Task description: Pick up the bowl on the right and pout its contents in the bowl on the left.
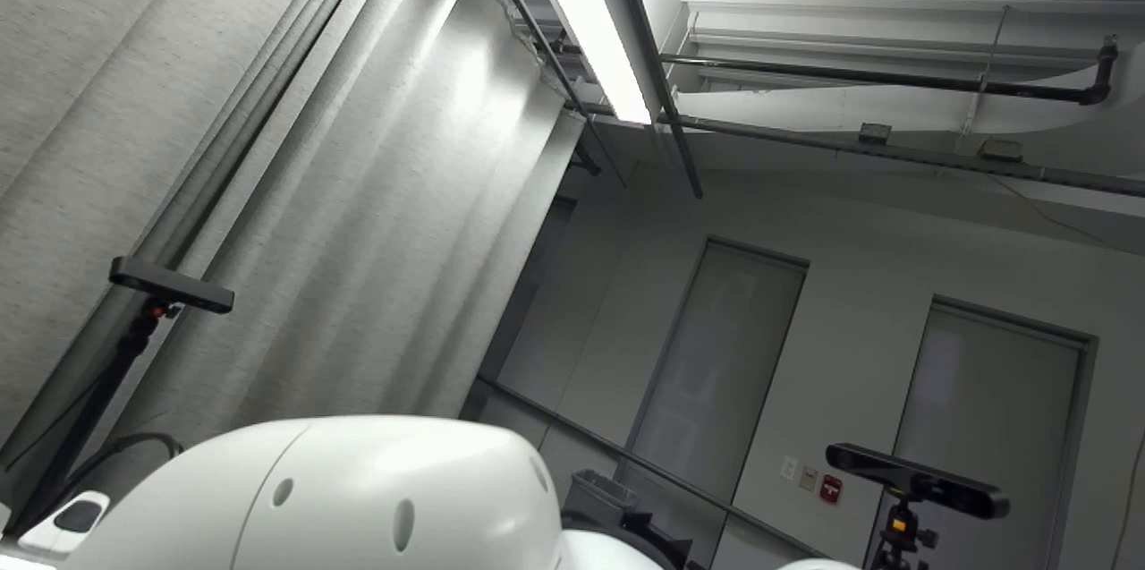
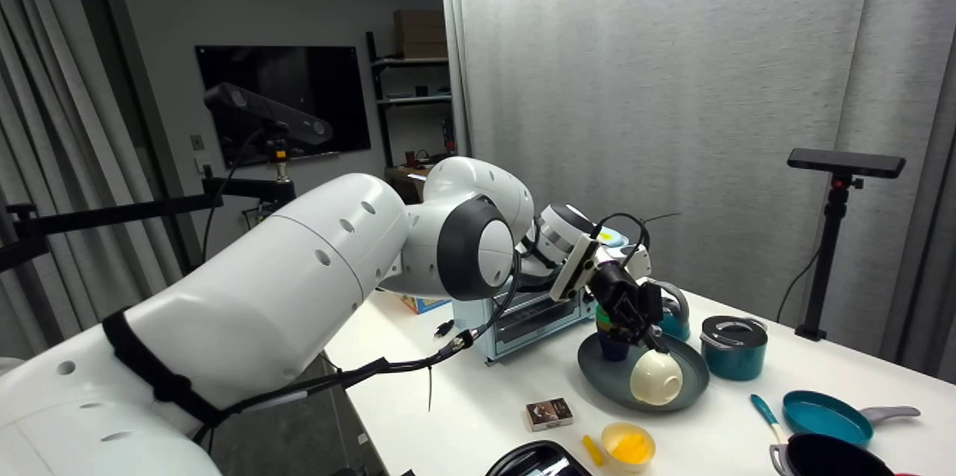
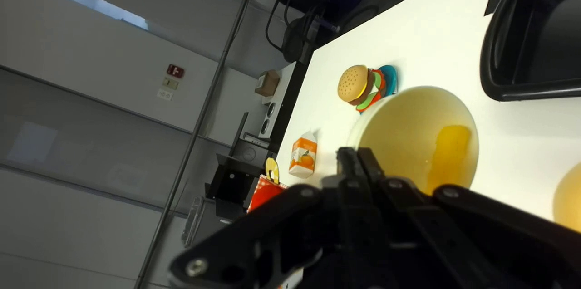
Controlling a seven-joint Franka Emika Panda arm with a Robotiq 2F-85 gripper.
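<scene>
Wrist view had the tool (image 3: 356, 155) clenched on the rim of the cream bowl (image 3: 404, 121), jaws close together at the wall. Pick-up was done. In an exterior view the same bowl hung tilted at the tool's tip, overlapping the big grey plate (image 2: 609, 386) from that angle; couldn't tell whether they touched.

Pour wasn't finished, by my read: a yellow piece (image 3: 449, 155) lay inside the cream bowl. The receiving bowl (image 2: 621, 431) sat upright on the table (image 2: 478, 386) with orange-yellow contents (image 2: 631, 448) in it; no telling whether poured or its own. A yellow stick (image 2: 592, 450) lay on the table just beside it, possibly a spill.

Wrist view also caught a cut-off bowl (image 3: 569, 198) at the right edge, apart from the cream one, probably the receiving bowl. So the cream bowl likely wasn't over its target. In an exterior view taken up by arm (image 1: 394, 489) and curtain (image 1: 385, 149), neither bowl showed.

What was left, as I judged it: bring the cream bowl over the receiving bowl, tip until the yellow piece dropped, confirm nothing stuck.
</scene>
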